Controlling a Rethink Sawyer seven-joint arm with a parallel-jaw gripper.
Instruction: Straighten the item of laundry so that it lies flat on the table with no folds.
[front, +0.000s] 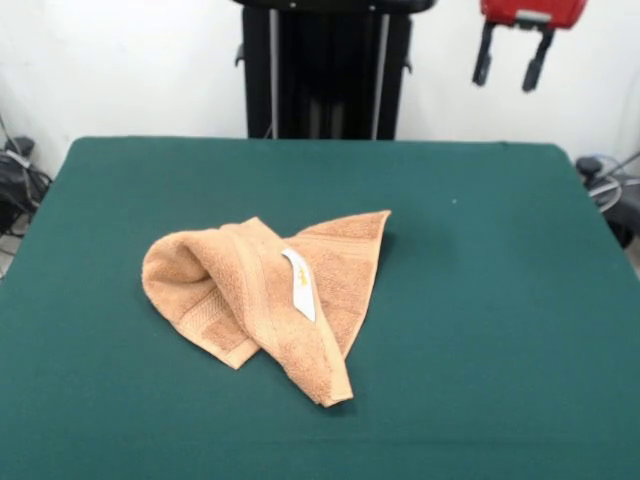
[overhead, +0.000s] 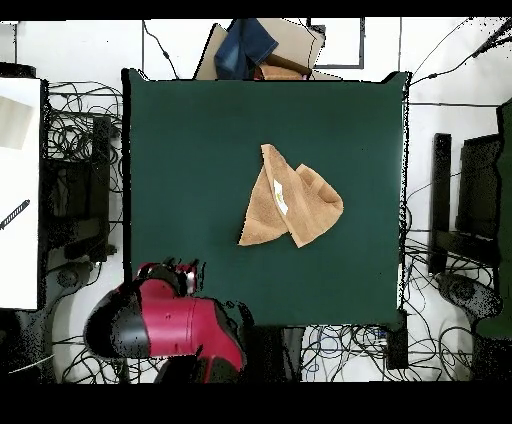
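The orange-tan towel (front: 250, 295) lies crumpled near the middle of the green table (front: 480, 300), folded over itself into a rough triangle with one end rolled toward the left. Its white label (front: 300, 283) faces up. In the overhead view the towel (overhead: 295, 205) sits slightly right of the table's (overhead: 190, 150) centre. My gripper (front: 510, 62) hangs high above the table's far right edge, well away from the towel, with its two black fingers apart and nothing between them. The red arm (overhead: 170, 320) shows at the table's bottom left corner in the overhead view.
The black pedestal (front: 325, 70) stands behind the table's far edge. Cables and equipment (front: 20, 185) lie off both sides of the table. A cardboard box with blue cloth (overhead: 255, 48) sits past the table's top edge in the overhead view.
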